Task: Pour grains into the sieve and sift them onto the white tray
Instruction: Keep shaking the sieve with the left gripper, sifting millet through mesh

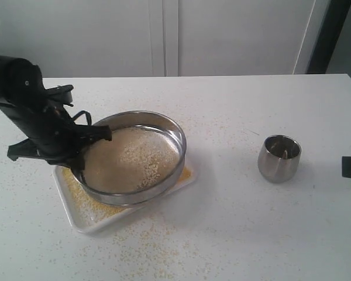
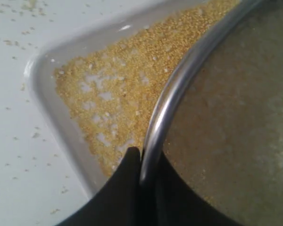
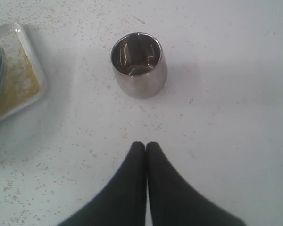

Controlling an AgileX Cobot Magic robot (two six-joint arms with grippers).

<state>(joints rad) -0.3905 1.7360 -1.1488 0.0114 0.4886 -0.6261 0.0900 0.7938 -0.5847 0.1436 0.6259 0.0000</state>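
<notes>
Left hand (image 2: 142,158) pinches the sieve (image 2: 179,80) rim over the white tray (image 2: 37,80); right hand (image 3: 146,147) closed, clear of cup (image 3: 141,84).

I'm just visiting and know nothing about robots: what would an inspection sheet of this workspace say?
Surface: white table, dusted with crumbs.
Job's things: round steel mesh sieve holding grains, over shallow white tray bearing yellow granules.
Clutter: small steel cup, upright, apart.
Hands: left hand shut on sieve rim; right hand shut, empty.
Cables: thin black loop on left arm.
Surroundings: white wall panels.
</notes>
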